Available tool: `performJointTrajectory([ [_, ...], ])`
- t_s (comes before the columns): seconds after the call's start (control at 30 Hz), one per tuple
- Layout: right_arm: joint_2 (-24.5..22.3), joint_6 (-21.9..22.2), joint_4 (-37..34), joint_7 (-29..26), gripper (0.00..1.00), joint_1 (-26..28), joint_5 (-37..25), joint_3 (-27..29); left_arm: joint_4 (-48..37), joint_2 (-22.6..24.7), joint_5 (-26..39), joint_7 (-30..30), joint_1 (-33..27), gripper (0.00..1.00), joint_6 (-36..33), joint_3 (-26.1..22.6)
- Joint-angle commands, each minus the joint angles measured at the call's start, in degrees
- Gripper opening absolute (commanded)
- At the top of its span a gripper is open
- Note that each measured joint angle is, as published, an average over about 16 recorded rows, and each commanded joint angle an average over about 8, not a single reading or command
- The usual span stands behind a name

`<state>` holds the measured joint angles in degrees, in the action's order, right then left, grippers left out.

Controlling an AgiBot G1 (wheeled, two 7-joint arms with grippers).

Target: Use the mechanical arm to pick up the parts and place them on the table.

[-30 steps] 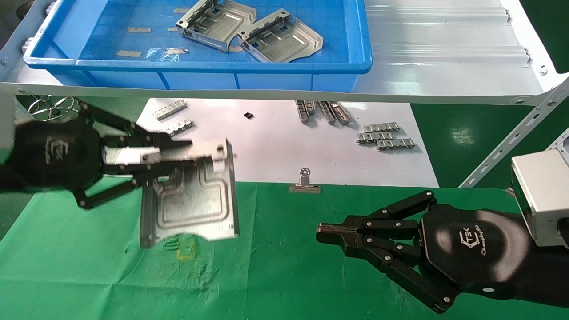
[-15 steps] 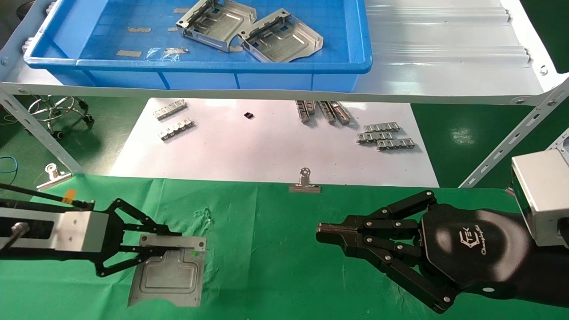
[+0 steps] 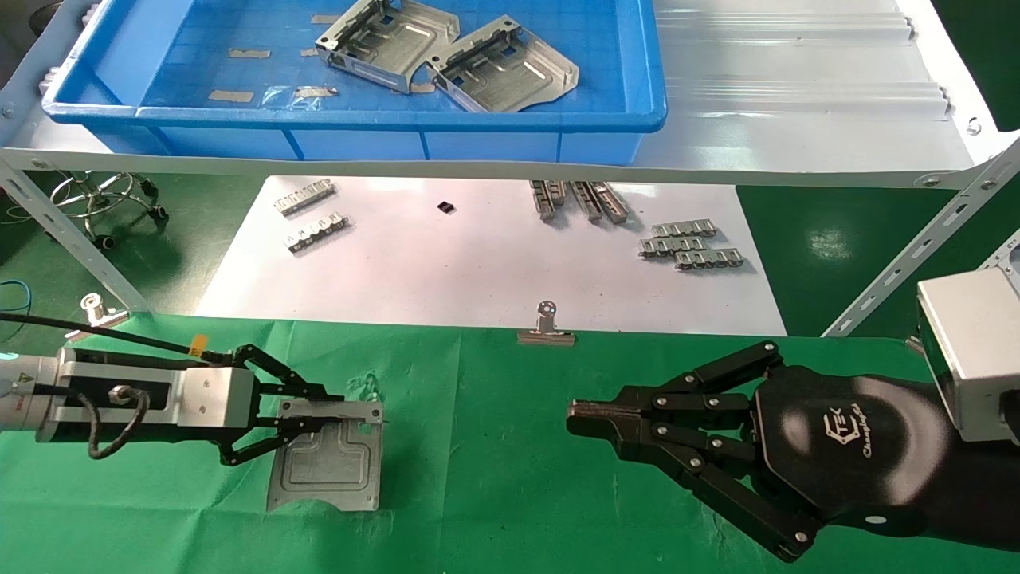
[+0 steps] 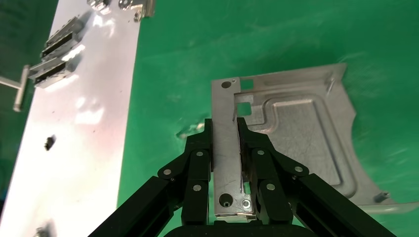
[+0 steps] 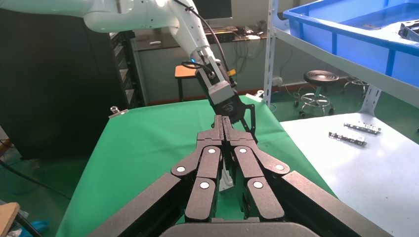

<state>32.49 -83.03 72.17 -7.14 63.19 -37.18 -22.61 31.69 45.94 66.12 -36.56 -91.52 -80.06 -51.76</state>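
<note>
The scene is being lit brightly and evenly from overhead. Glare is being thrown off the white sheet (image 3: 494,263) and the far shelf (image 3: 797,88). Soft highlights are being reflected by the right gripper (image 3: 586,421) housing. Short shadows are being cast beneath the held part (image 3: 327,466). No motion blur is being registered.

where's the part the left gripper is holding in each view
Head view: part lies lower left on the green table, its edge in the left gripper.
Left wrist view: centre right.
Right wrist view: hidden behind the right gripper.
Shared landmark: the green table.
</note>
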Motion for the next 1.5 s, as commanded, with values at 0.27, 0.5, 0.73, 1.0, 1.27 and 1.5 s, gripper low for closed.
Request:
performJointTrajectory([
  [0.27,0.0,0.0,0.0,0.0,0.0,0.0,0.0,0.0,-3.6,1.6,1.1,-4.4,0.5,0.99,1.4,-0.3],
  [0.5,0.0,0.0,0.0,0.0,0.0,0.0,0.0,0.0,-5.0,1.9,1.0,-7.1,0.5,1.0,1.8,-0.1],
  [0.73,0.0,0.0,0.0,0.0,0.0,0.0,0.0,0.0,-4.5,0.1,-0.5,-4.8,-1.2,1.0,-1.9,0.6],
  [1.0,0.0,0.0,0.0,0.0,0.18,0.0,0.0,0.0,-1.0,-2.9,-3.9,4.3,-1.5,1.0,-9.1,1.5],
  [1.27,0.0,0.0,0.0,0.0,1.0,0.0,0.0,0.0,3.7,-3.7,-6.0,9.4,2.1,1.0,-8.7,5.5],
  [1.5,0.0,0.0,0.0,0.0,1.0,0.0,0.0,0.0,8.8,-4.7,-8.4,14.4,5.8,1.0,-8.3,9.5],
])
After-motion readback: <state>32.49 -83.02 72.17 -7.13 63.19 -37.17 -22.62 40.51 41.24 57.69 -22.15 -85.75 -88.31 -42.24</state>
